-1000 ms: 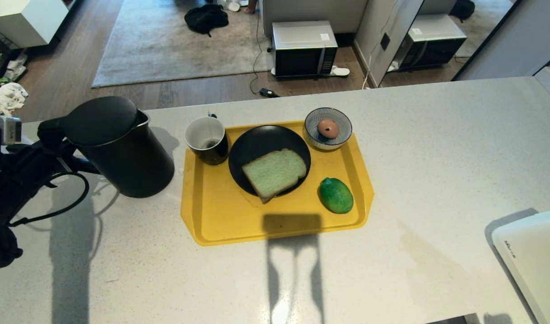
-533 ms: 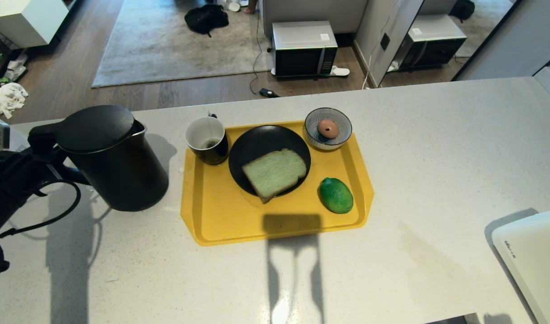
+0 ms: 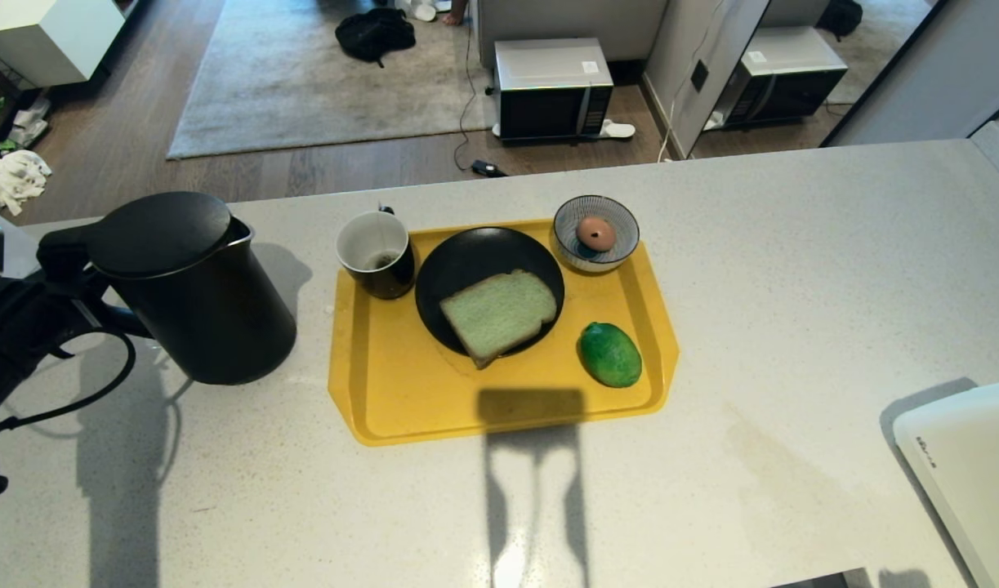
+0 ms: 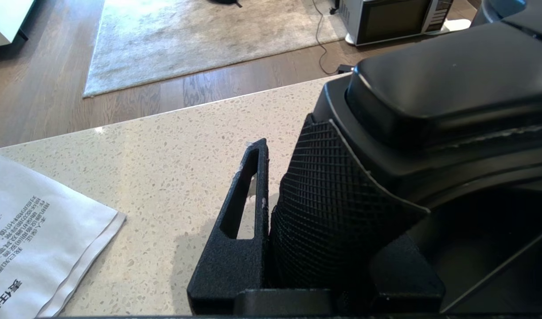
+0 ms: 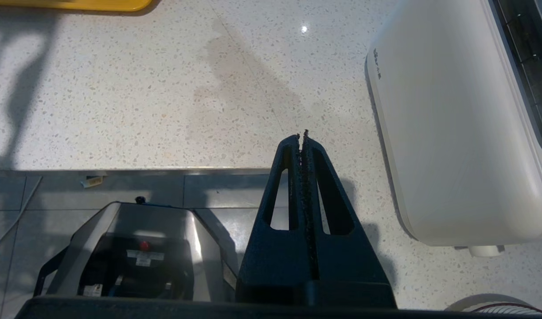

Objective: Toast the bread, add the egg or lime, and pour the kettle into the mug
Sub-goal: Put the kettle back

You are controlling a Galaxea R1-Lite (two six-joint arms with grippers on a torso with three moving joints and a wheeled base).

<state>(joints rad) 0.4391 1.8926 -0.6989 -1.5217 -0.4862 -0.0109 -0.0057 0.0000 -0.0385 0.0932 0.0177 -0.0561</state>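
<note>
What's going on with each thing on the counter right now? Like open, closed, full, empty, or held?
kettle: lid closed, tilted, held by its handle.
left gripper: shut on the kettle's handle.
right gripper: shut, empty, beside the white toaster.
mug: upright on the tray, nearly empty.
bread: lying flat on the black plate.
egg: whole, in the striped bowl.
lime: whole, on the tray.

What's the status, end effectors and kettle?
Left end effector shut on kettle handle, left of tray. Right end effector shut, idle by toaster. Mug unobstructed.
</note>
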